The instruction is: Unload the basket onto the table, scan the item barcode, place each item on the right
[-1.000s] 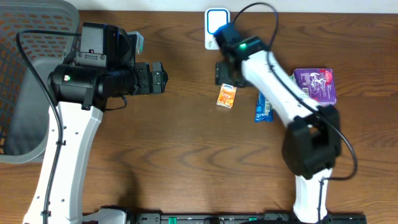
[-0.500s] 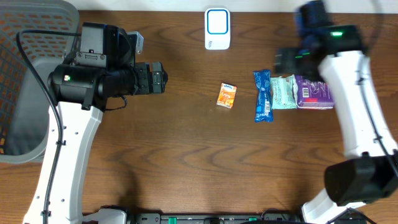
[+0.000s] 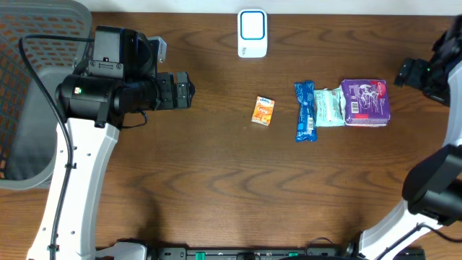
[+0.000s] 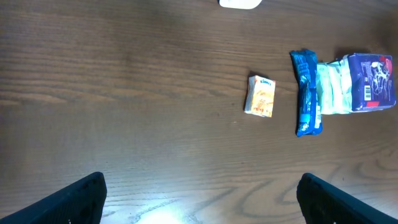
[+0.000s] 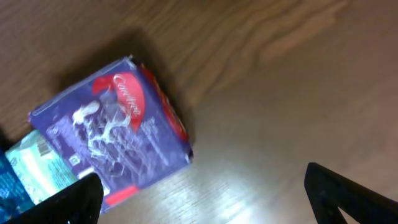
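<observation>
Purple cardboard box [image 3: 365, 102] with a barcode lies at the right of the brown wooden table [image 3: 216, 166] in the overhead view, touching a pale green packet [image 3: 330, 107] beside a blue wrapper [image 3: 305, 111], with a small orange box [image 3: 263, 111] further left and a white scanner [image 3: 252, 32] at the far edge; the left gripper [image 3: 189, 92] hangs open well apart, the right gripper [image 3: 401, 74] open and empty just right of the box. From the left wrist, dark fingers [image 4: 78, 199] stand wide at the lower corners, the items far ahead. From the right wrist, spread fingers [image 5: 345, 193] flank bare wood, the purple box lying at the left, untouched.
</observation>
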You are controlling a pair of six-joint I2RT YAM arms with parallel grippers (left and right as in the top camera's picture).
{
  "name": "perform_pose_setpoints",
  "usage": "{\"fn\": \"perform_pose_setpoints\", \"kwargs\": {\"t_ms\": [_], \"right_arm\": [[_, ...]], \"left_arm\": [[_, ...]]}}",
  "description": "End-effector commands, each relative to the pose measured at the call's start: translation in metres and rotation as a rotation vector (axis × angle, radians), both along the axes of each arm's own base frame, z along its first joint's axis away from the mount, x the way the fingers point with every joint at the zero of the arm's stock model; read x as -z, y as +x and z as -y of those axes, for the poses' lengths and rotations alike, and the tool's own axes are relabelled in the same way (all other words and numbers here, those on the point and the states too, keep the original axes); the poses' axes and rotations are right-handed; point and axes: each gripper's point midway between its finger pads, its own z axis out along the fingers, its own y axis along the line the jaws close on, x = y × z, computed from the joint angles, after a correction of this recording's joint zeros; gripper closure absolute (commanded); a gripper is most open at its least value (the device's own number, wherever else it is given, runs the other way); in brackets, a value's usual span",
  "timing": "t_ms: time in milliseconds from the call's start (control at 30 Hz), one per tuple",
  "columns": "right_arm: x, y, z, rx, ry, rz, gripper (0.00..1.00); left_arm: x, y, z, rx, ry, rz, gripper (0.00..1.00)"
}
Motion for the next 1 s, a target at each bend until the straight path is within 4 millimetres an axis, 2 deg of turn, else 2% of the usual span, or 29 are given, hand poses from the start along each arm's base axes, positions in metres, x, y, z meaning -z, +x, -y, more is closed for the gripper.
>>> {"fn": "perform_pose_setpoints", "kwargs": {"t_ms": [0,67,167,233,400,500,600,633,667,700,833,967], "right_arm": [[0.028,0.008,-0.004,-0.072,0.148,0.012,0.01],[0.039,0.019,-0.012,-0.142,0.274,0.07,0.02],[0.047,0.031,-0.022,-0.176,0.436,0.158,0.16],[0.055,0.038,-0.026,-0.185,0.522,0.198,0.19],[0.103,0.036,-0.023,-0.19,0.56,0.129,0.24],[0.127,0.033,-0.03,-0.192,0.613,0.096,0.44],[0.147,0.029,-0.038,-0.199,0.674,0.067,0.45],[0.152,0.028,-0.04,-0.197,0.684,0.057,0.54],[0.158,0.026,-0.043,-0.195,0.695,0.043,0.8],[0.158,0.025,-0.046,-0.194,0.702,0.032,0.99],[0.146,0.024,-0.05,-0.201,0.705,0.034,0.99],[0.102,0.032,-0.056,-0.227,0.681,0.104,0.99]], "left_arm": [[0.002,0.0,-0.002,-0.009,0.008,-0.005,0.02],[0.002,0.0,-0.002,-0.008,0.008,-0.005,0.02],[0.002,0.0,-0.002,-0.009,0.008,-0.005,0.02],[0.002,0.0,-0.002,-0.009,0.008,-0.005,0.02],[0.002,0.0,-0.002,-0.009,0.008,-0.005,0.02],[0.002,0.0,-0.002,-0.009,0.008,-0.005,0.02],[0.002,0.0,-0.002,-0.009,0.008,-0.005,0.02],[0.002,0.0,-0.002,-0.009,0.008,-0.005,0.02],[0.002,0.0,-0.002,-0.009,0.008,-0.005,0.02],[0.002,0.0,-0.002,-0.009,0.008,-0.005,0.02],[0.002,0.0,-0.002,-0.009,0.008,-0.005,0.02],[0.002,0.0,-0.002,-0.008,0.008,-0.005,0.02]]}}
